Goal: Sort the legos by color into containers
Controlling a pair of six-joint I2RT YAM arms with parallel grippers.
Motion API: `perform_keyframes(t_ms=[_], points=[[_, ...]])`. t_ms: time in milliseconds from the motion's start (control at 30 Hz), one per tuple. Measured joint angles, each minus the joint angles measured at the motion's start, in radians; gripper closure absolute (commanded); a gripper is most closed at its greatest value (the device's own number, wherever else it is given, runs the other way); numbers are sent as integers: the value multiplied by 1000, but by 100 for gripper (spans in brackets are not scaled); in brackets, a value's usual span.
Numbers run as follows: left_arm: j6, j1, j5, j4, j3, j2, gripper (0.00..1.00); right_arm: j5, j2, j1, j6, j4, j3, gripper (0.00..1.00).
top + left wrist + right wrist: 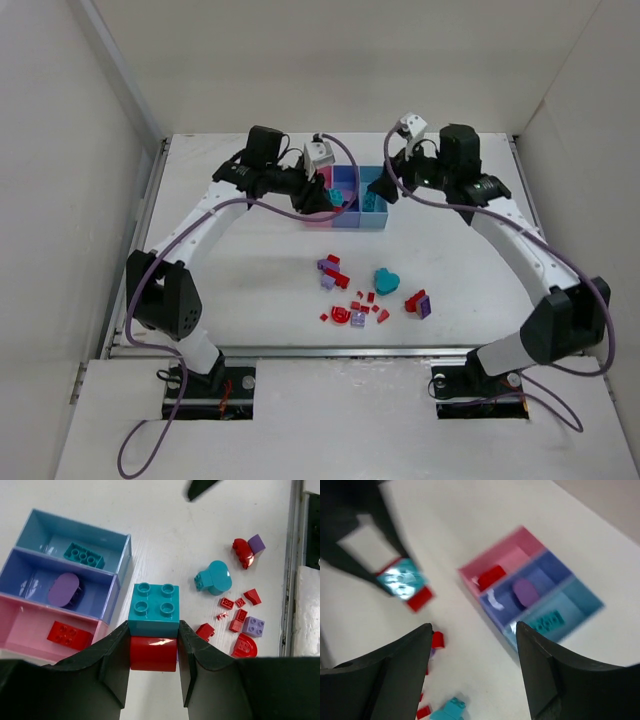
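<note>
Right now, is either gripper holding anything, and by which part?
Left gripper holds a teal brick stacked on a red piece, pinched by the sides where they meet. Right gripper is open, empty.

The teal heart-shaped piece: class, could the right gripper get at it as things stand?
Probably yes: the teal heart-shaped piece lies alone with nothing over it, and the right gripper is open and empty.

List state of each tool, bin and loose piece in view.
left tool: shut on teal-on-red stack
right tool: open, empty
pink bin: holds one red brick
purple-blue bin: holds one lilac piece
light blue bin: holds one long teal brick
teal heart: loose, unsorted
small red pieces: loose, unsorted
</note>
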Motion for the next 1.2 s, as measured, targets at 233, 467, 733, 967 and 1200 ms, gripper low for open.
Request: perform_keyframes(t_ms=[233,467,733,967,1200], points=[[103,0,91,-71,56,24,100,-373,-49,52,-150,75,-14,30],[202,-3,143,-163,77,34,100,-444,76,101,-179,69,0,30],[237,-9,167,-191,85,36,100,-480,99,117,-186,66,45,62],[241,-9,179,-215,93,37,100,-484,99,123,-183,69,46,51],[241,-10,193,-220,103,37,100,-503,99,123,-183,65,46,44]])
